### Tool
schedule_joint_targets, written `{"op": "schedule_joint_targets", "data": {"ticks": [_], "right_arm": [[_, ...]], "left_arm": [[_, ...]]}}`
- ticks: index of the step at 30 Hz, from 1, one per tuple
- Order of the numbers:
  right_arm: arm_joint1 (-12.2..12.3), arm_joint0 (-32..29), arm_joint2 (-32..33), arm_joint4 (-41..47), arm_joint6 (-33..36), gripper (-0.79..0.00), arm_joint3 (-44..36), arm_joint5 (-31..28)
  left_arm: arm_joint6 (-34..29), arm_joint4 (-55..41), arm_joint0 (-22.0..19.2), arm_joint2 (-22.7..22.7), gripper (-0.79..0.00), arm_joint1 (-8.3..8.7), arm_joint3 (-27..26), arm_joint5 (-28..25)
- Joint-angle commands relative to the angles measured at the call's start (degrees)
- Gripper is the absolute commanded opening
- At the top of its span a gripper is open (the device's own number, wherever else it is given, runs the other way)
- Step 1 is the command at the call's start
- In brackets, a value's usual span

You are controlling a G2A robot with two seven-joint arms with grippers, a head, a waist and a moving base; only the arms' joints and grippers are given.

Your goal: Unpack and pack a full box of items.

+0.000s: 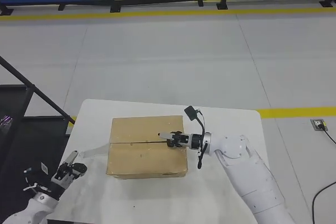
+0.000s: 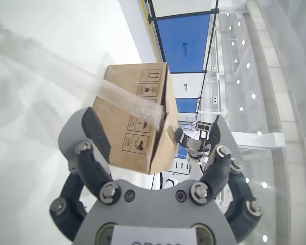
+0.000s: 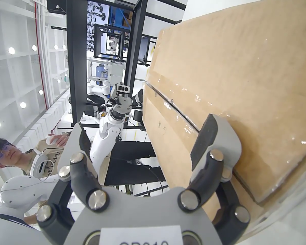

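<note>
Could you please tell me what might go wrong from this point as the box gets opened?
1. The peeled tape strip is attached to the box at one end and trails toward the open left tool; it could stick to that tool or the table.
2. The open right tool sits over the top seam, where glossy tape seems to remain; prying there might drag or tip the box rather than part the flaps.

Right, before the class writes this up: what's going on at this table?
A two-armed robot is dealing with a closed cardboard box on the white table. Its right hand, open, is over the box's top seam. A strip of clear tape trails off the box's side toward the left hand, which is open and apart from the box.
</note>
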Motion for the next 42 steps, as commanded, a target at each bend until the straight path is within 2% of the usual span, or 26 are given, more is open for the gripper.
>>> {"op": "schedule_joint_targets", "data": {"ticks": [1,8,14,20,25,31,36,42], "right_arm": [[0.0,0.0,0.0,0.0,0.0,0.000,0.0,0.0],[0.0,0.0,0.0,0.0,0.0,0.000,0.0,0.0],[0.0,0.0,0.0,0.0,0.0,0.000,0.0,0.0],[0.0,0.0,0.0,0.0,0.0,0.000,0.0,0.0],[0.0,0.0,0.0,0.0,0.0,0.000,0.0,0.0],[0.0,0.0,0.0,0.0,0.0,0.000,0.0,0.0],[0.0,0.0,0.0,0.0,0.0,0.000,0.0,0.0],[0.0,0.0,0.0,0.0,0.0,0.000,0.0,0.0]], "left_arm": [[1.8,-1.6,-1.5,2.6,0.000,-0.46,2.7,0.4],[6.7,-3.6,-7.6,8.9,0.000,-1.86,7.9,4.6],[10.3,-3.4,-13.8,13.3,0.000,-3.03,12.3,5.5],[10.9,-3.6,-20.3,16.4,0.000,-3.97,17.3,8.3],[12.7,-3.4,-23.4,17.5,0.000,-4.63,20.1,6.8],[14.0,-2.5,-22.4,14.1,0.000,-4.41,18.4,1.7],[15.0,2.7,-18.8,10.9,0.000,-3.92,12.7,-4.4],[18.2,9.3,-15.6,8.6,0.000,-3.70,4.8,-5.7]]}}
